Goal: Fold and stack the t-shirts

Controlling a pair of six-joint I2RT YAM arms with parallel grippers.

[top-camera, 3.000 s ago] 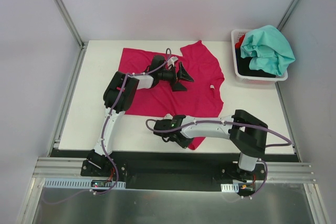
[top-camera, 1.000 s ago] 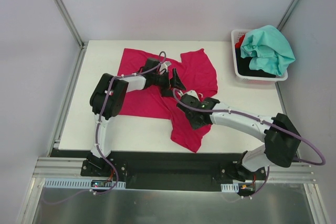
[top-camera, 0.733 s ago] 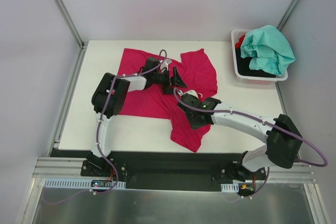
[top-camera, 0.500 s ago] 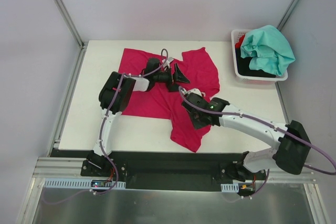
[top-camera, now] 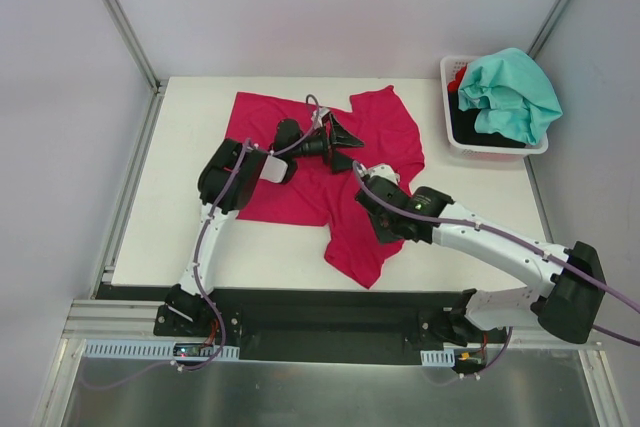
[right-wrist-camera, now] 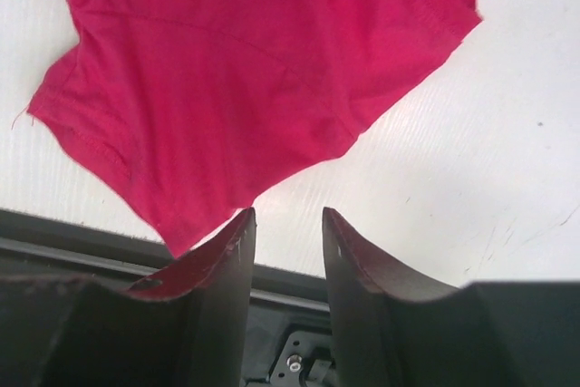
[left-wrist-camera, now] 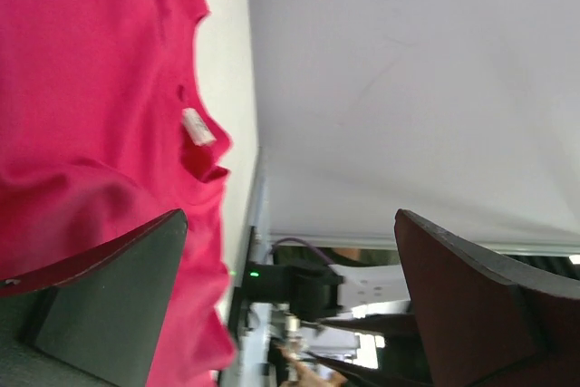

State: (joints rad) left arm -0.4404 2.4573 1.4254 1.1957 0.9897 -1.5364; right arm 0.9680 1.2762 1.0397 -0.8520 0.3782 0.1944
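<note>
Versus a second ago, my left gripper (left-wrist-camera: 290,213) has risen a little, with jaws spread wide and empty. The right elbow has swung right. The right gripper (right-wrist-camera: 285,215) hovers with jaws narrowly apart and nothing between them. The pink shirt (top-camera: 290,197) lies rumpled mid-table (top-camera: 180,197), its near corner at the front edge. There's bare top to its left. The teal shirt (top-camera: 510,92) tops the basket (top-camera: 447,102) in the far-right corner.

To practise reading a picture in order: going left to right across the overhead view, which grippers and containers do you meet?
Left gripper → right gripper → white basket. The pink shirt is left out: it stretches across both grippers' positions, so its place in the order is unclear.
</note>
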